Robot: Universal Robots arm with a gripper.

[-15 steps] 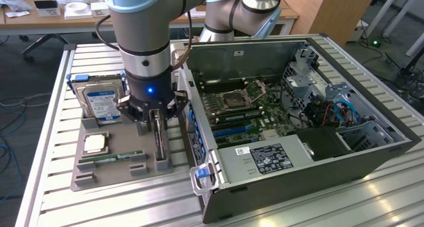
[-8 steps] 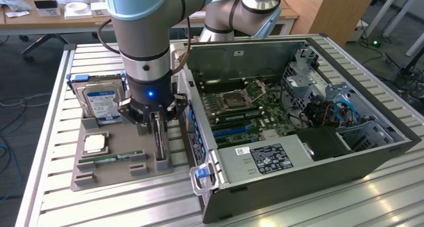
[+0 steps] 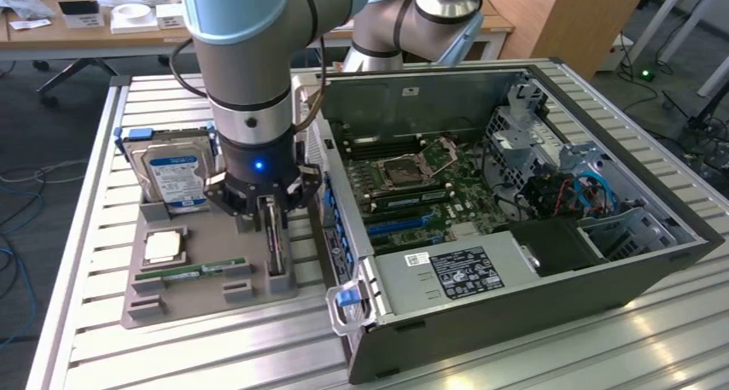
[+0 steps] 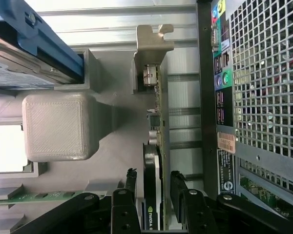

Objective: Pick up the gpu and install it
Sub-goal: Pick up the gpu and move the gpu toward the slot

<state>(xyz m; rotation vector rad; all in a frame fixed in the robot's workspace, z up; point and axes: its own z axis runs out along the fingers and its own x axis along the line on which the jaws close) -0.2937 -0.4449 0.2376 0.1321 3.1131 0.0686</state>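
Shows the jaws of the gripper spread, with one black finger on each flank of the gpu. Appears to leave a thin gap between each finger and the card in the wrist view, without ruling out contact at the very tips from this angle. Presents the gpu edge-on there, black cover on one face and green board on the other.

Places the gripper, in the exterior view, low over the gpu, standing on its long edge in a slot of the grey fixture tray, along the tray side nearest the computer case.

Carries elsewhere on the tray a hard drive set upright toward the top of the exterior view, a processor lying flat in a recess, and a narrow green memory stick standing on its long edge below it.

Sets the tray just beside the open case, both resting on a slatted metal table. Exposes the motherboard inside the case. Includes the arm rising above the tray.
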